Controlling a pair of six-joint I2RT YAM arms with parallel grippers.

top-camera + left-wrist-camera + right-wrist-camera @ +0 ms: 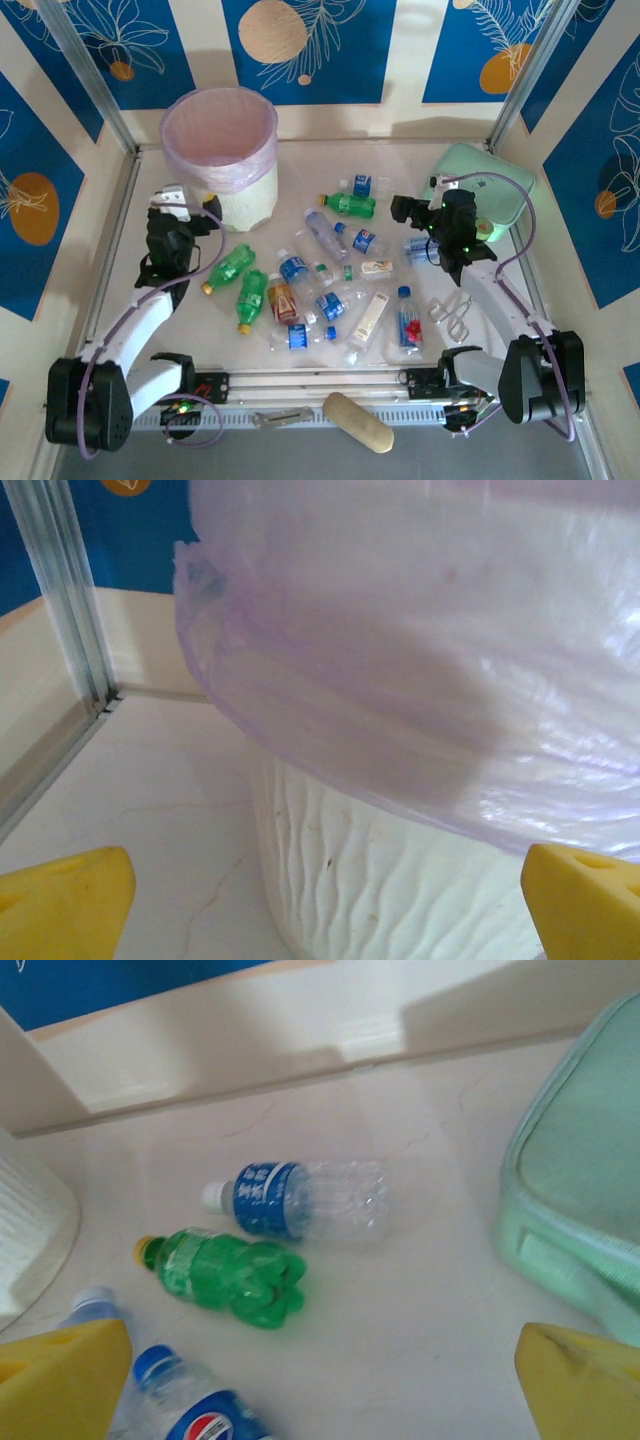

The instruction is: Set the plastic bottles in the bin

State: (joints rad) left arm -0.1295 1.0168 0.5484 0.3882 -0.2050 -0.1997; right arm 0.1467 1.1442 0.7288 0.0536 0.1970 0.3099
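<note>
My left pincer (320,915), wide open and empty, is nosed right up to the bin (350,880), which sits by the bench's far left corner. My right pincer (320,1390), just as wide and holding nothing, hangs over a green bottle (225,1275) and a clear one (300,1198) near the pouch (580,1180) at the far right corner. The rest of the bottles (330,305) are littered across the middle of the bench. My worry: the left side shoves the bin or snags its bag (400,680), and these round bottles will probably roll or squirt out if I pinch off-centre.
</note>
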